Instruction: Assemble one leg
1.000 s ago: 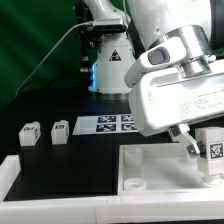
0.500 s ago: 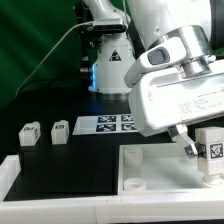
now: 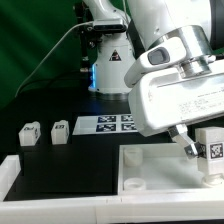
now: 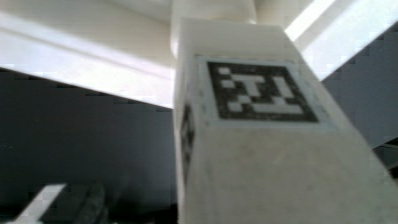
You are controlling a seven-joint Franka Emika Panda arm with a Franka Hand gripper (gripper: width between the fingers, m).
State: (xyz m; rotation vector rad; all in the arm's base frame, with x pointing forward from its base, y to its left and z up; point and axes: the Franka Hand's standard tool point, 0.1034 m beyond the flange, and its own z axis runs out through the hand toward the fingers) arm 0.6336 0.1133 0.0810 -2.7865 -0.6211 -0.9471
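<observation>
One leg (image 3: 211, 146), a white block with a black-and-white tag, stands upright on the right end of the large white slab (image 3: 150, 162). My gripper (image 3: 199, 149) straddles this leg. One dark finger (image 3: 186, 144) shows just off the leg's side with a small gap, and the other finger is hidden behind the leg. The gripper looks open. In the wrist view the same leg (image 4: 267, 150) fills most of the picture, its tag facing the camera. Two more legs (image 3: 27, 133) (image 3: 60, 131) lie on the dark table at the exterior view's left.
The marker board (image 3: 108, 124) lies flat behind the slab, near the arm's base (image 3: 108, 60). A long white bar (image 3: 60, 170) runs along the front at the exterior view's left. A round socket (image 3: 131, 183) shows in the slab's near corner.
</observation>
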